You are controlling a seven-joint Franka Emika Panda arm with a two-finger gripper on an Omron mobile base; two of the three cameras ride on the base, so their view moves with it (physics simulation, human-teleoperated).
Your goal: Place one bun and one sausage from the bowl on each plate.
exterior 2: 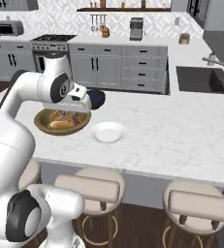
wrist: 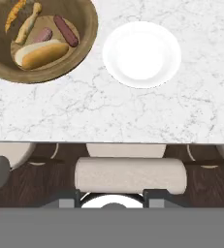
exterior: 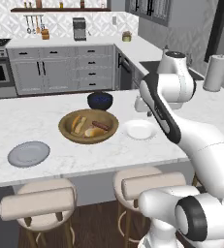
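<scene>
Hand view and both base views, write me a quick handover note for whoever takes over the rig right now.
Gripper: raised over the counter edge, holding nothing; whether it is open or shut is unclear.
Wooden bowl: on the counter, still holding the buns and sausages.
White plate: bare, right of the bowl.
Grey plate: bare, left of the bowl.
Done: nothing.
Left: one bun and one sausage onto each plate.

Grey cabinets (exterior: 60, 68), marble counter (exterior: 45, 116), stools (exterior: 40, 203)
</scene>
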